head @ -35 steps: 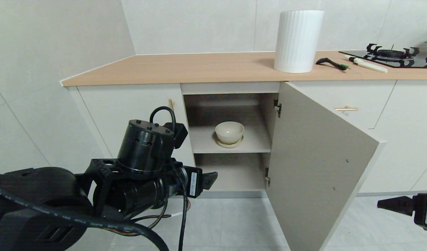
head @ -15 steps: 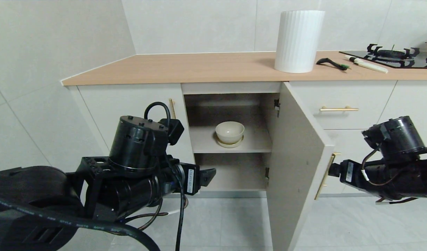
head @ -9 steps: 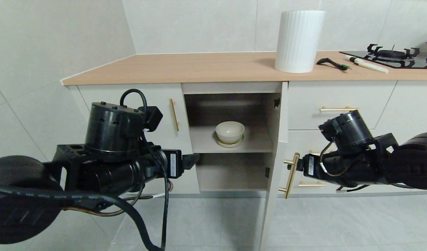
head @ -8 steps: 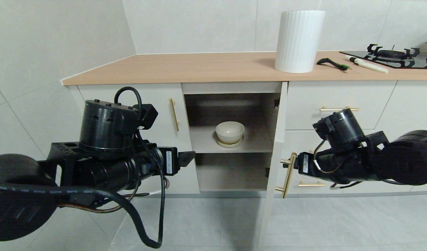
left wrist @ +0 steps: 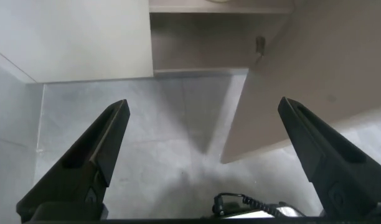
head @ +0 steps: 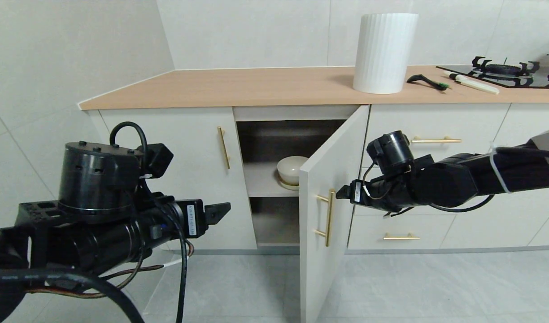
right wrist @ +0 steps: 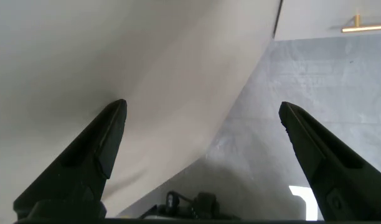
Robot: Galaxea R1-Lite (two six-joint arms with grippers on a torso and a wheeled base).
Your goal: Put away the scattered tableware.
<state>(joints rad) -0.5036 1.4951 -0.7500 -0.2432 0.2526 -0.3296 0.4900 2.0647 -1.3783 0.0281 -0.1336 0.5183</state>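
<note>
Right gripper [head: 342, 194] sits at the outer face of the cupboard door [head: 324, 166], just beside the upper end of its brass handle [head: 328, 217]. Its fingers are spread wide with nothing between them (in the wrist view one finger lies close against the door panel; contact not certain). Door stands partway open, swung across the right part of the opening.

Left gripper [head: 220, 210] hangs low in front of the left-hand cupboard front, well apart from the door, over the tiled floor [left wrist: 147, 143]. Fingers wide apart here too, nothing held.

Bowl [head: 290, 167]: pale, upright, sitting on a saucer [head: 285, 184] on the upper shelf [head: 263, 177] inside the cupboard. The door's edge hides its right side.

Desk [head: 238, 85] above the cupboard:
- white ribbed canister [head: 384, 53], upright, toward the right
- black peeler [head: 427, 81] near the canister, lying flat
- pale long utensil [head: 471, 83] beside the peeler (close, not touching)
- stove [head: 503, 71] at the far right end
</note>
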